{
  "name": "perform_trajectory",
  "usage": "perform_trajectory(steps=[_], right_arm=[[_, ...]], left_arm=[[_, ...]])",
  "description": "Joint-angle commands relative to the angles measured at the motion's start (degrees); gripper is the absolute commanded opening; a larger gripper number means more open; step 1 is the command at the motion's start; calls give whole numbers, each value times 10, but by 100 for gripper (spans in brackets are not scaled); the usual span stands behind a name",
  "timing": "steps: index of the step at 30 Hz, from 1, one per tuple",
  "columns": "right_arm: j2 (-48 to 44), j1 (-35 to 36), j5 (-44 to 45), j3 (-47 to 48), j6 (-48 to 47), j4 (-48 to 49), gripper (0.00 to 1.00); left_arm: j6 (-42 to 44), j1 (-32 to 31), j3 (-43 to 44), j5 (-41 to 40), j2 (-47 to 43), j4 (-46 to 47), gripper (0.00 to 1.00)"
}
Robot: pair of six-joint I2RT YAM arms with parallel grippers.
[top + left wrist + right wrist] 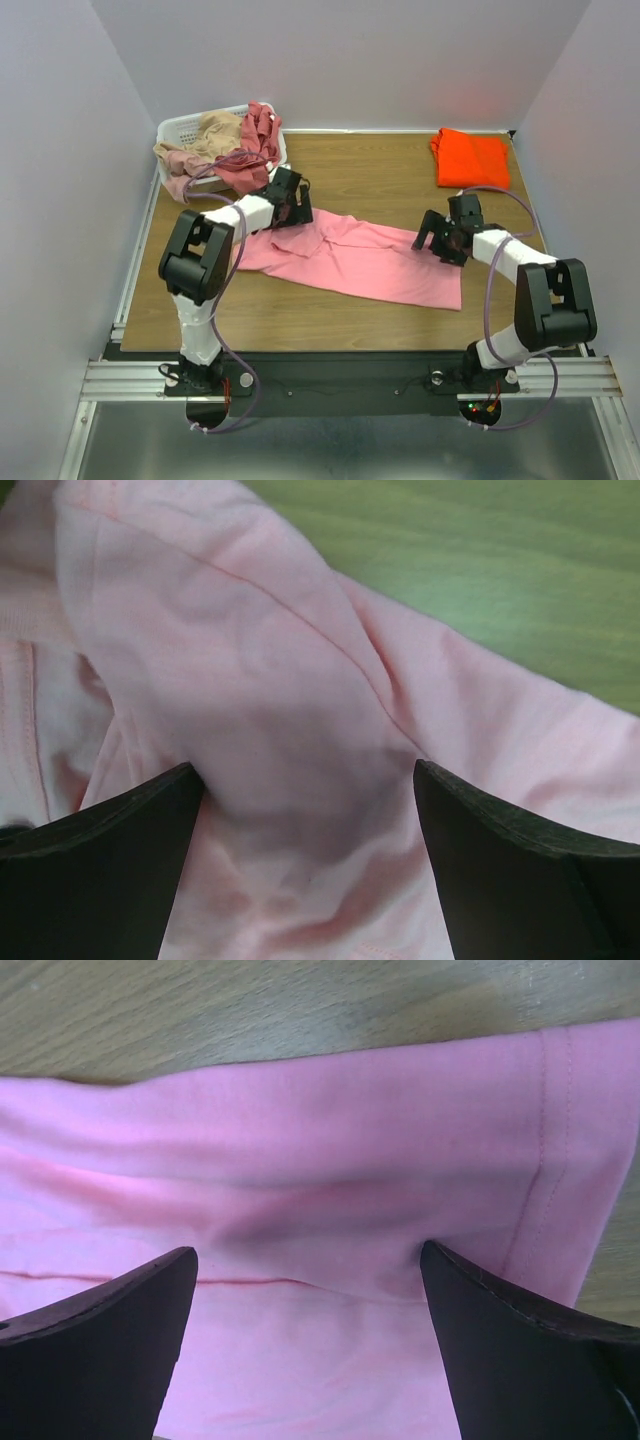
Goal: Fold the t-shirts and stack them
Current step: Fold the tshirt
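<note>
A bright pink t-shirt [350, 258] lies spread lengthwise across the middle of the wooden table [380, 175]. My left gripper [290, 207] is open at the shirt's far left end. In the left wrist view the gripper [308, 780] has its fingers [100, 870] wide apart, with a raised fold of pink cloth [260, 680] between them. My right gripper [436, 240] is open at the shirt's far right end. In the right wrist view the gripper [308, 1260] straddles the pink cloth [330, 1150] near a stitched hem. A folded bright orange t-shirt [470, 158] lies at the back right.
A white plastic laundry basket [180, 128] stands at the back left, holding a tan shirt [212, 135] and dusty rose shirts [256, 150] that hang over its rim. The enclosure walls stand close on the left, right and back.
</note>
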Motion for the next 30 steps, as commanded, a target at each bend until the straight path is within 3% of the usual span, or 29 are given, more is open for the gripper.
perform_trajectory(steps=[1,2,3,5,9,10,12,17,23,30], right_arm=[[-33,6,-56,-80,26,-9,100],[-49,16,-79,-113,44,-11,100],[-65,25,-87,-113,50,-11,100],[-116,56,-112,-159,72,-21,100],[-193,116,-155,-227,131,-44,100],[-203,133,-160,-237,148,-44,100],[-218,191,-169,-254,172,-44,100],[-176,315,-163,-250,169,-35,100],[-94,500,-167,-212,194,-9,100],[-132,549,-204,-215,185,-6,100]], left_arm=[[5,-19,105,56,107,-45,98],[10,-29,168,56,144,-64,98],[10,-29,169,56,144,-78,98],[22,-57,335,67,209,-128,98],[26,-87,545,50,342,-243,98],[22,-92,640,57,393,-259,98],[12,-93,727,113,433,-275,99],[-67,-87,672,184,435,-153,99],[-160,-78,734,199,479,-134,99],[-222,-72,717,152,464,-108,99]])
